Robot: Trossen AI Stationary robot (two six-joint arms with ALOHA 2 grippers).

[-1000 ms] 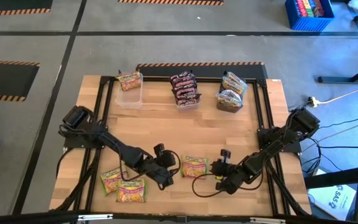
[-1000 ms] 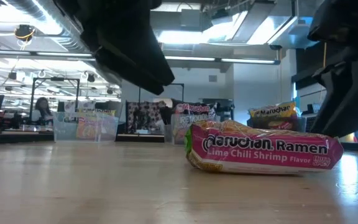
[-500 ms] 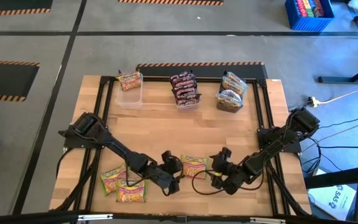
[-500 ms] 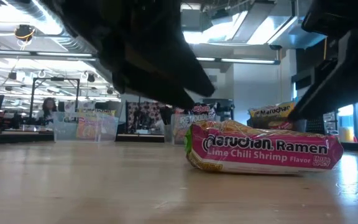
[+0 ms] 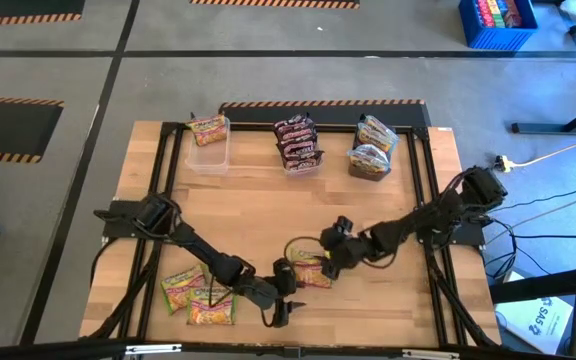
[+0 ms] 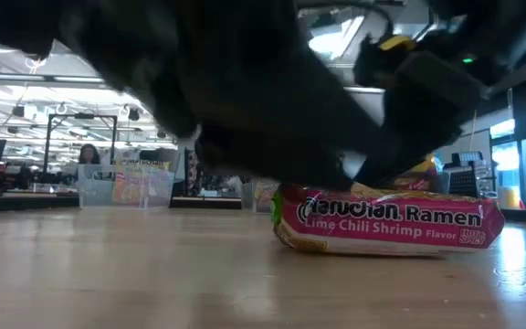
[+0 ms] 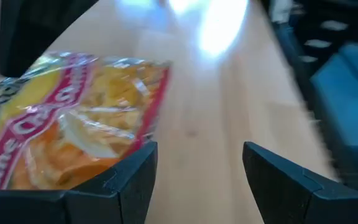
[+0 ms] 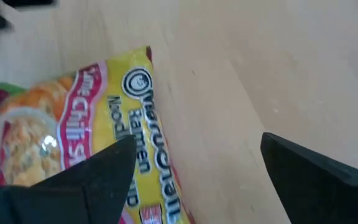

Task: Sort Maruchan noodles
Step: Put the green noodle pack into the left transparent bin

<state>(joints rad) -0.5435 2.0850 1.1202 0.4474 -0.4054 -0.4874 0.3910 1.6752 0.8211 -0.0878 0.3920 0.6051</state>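
Both arms stretch low, right hand (image 5: 324,262) and left hand (image 5: 284,300) wide, flanking packet (image 5: 310,271).

Both dark six-joint arms reach inward over the wooden table toward its near edge. The left arm runs from its base at the table's left edge diagonally toward the middle of the near edge, and its black two-finger left gripper (image 5: 284,305) sits low there, close to the near edge. In the left wrist view its fingers (image 7: 129,180) stand apart with bare table between them, gripping nothing. The right arm stretches from its base at the right edge toward the table's middle, bent at the elbow, and its black two-finger right gripper (image 5: 325,262) hangs just beyond the left one. Its fingers (image 8: 86,180) are spread wide, empty.
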